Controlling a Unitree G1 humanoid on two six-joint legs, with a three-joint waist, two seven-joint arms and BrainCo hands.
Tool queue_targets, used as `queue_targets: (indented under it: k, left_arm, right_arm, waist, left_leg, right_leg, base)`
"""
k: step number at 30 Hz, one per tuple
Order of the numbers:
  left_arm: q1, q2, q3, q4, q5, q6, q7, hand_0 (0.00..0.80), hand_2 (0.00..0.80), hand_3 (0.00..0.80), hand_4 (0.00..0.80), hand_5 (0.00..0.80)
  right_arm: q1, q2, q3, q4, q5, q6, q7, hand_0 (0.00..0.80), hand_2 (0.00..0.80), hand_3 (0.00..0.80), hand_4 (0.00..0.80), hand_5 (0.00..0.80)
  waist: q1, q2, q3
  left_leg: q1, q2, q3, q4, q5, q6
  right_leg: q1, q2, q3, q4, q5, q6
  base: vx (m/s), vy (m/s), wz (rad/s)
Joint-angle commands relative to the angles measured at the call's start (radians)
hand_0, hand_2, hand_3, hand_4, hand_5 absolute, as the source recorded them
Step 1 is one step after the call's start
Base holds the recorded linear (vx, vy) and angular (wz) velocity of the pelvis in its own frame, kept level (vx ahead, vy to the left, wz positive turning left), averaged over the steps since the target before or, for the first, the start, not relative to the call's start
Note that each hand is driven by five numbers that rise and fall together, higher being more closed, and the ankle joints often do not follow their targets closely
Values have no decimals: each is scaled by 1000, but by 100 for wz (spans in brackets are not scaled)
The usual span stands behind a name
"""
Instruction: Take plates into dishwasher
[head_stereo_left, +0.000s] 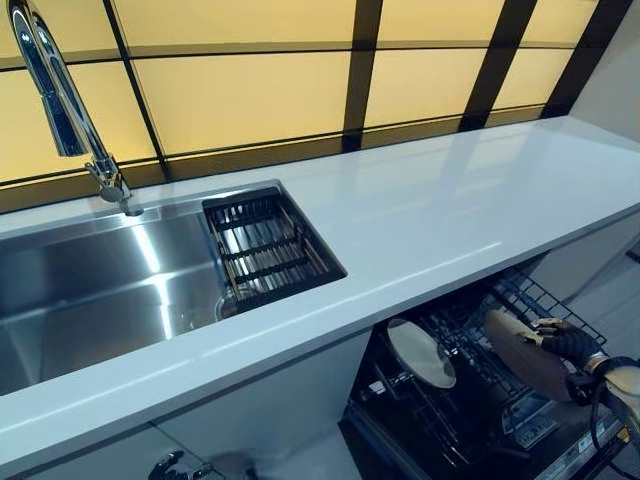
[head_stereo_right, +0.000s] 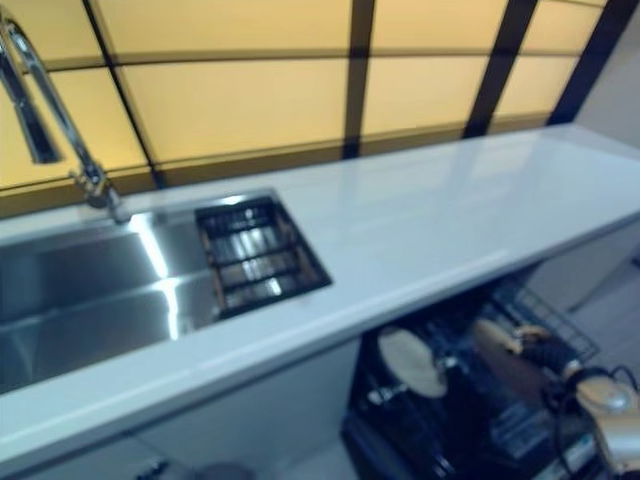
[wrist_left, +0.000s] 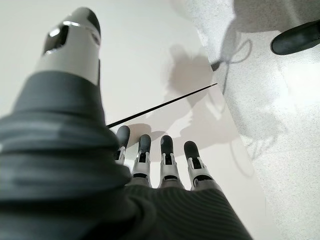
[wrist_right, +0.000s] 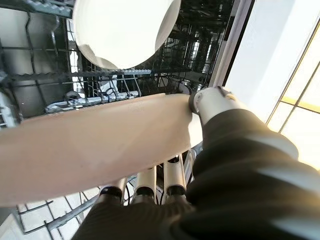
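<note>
Right wrist view, fingers pinching plate

Sink set into the desk at left, tap behind it, drain basket in its right end — dishwasher rack below the desk at right, holding one plate; a second plate right of it, over the rack.
</note>
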Motion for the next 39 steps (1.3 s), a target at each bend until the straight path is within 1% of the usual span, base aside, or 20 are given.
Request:
queue_targets:
  k: [1,7,9,15,20,26,30,37,39]
  left_arm:
    - [-75,78,7,-46,-14,-29,-3,0,0,0,0,0]
    - [-91,88,6,-83,-35,-34,-3,0,0,0,0,0]
    - [-100,94,0,-100,-45,-41,-7,0,0,0,0,0]
    - [-105,96,-13,-124,-51,-51,2,0,0,0,0,0]
    - [-127,108,-24,-144,-82,-64,16,0,0,0,0,0]
    - [-157,116,-29,-146,-111,-78,28,0,0,0,0,0]
    - [-164,116,-30,-143,-118,-87,33,0,0,0,0,0]
    - [-176,122,-25,-141,-135,-85,37,0,0,0,0,0]
    - [-177,124,-24,-138,-135,-87,34,0,0,0,0,0]
  right_arm:
    - [-143,-33,18,39,1,-24,-55,800,800,800,800,800]
    - [-172,-56,14,74,34,-33,-87,800,800,800,800,800]
    - [-190,-62,4,99,51,-39,-108,800,800,800,800,800]
    - [-244,-67,9,134,73,-30,-138,800,800,800,800,800]
    - [-295,-58,38,166,90,-40,-166,800,800,800,800,800]
    - [-314,-46,54,186,108,-60,-188,800,800,800,800,800]
    - [-319,-47,55,225,107,-75,-209,800,800,800,800,800]
    - [-311,-57,47,293,111,-77,-202,800,800,800,800,800]
    - [-298,-52,44,313,108,-89,-205,800,800,800,800,800]
  waist:
    - [42,-21,30]
    - [64,-16,62]
    - [76,-15,86]
    - [96,-9,116]
    - [105,2,151]
    - [104,11,182]
    - [104,15,191]
    - [100,19,194]
    - [100,20,193]
  left_leg:
    - [-83,-3,-127,57,-2,38]
    - [-122,4,-151,92,5,32]
    - [-145,8,-167,115,6,28]
    - [-172,20,-185,133,14,18]
    - [-206,27,-197,141,26,11]
    - [-242,24,-210,157,33,9]
    - [-249,20,-213,151,38,6]
    - [-258,16,-212,157,36,6]
    - [-259,13,-211,160,34,8]
  right_leg:
    - [35,2,-57,94,-97,5]
    - [21,3,-82,131,-119,-9]
    - [16,10,-89,139,-125,-18]
    - [13,19,-101,137,-128,-24]
    - [-8,24,-114,146,-133,-30]
    - [-36,27,-124,169,-144,-42]
    - [-45,26,-130,169,-143,-42]
    - [-54,23,-134,178,-145,-45]
    - [-54,22,-134,179,-145,-46]
  base:
    - [-73,-135,10]
    - [-35,-125,10]
    - [-51,-153,20]
    - [-44,-119,11]
    - [-85,-73,0]
    - [-69,-41,3]
    - [-37,-15,-1]
    - [0,3,1]
    - [9,4,2]
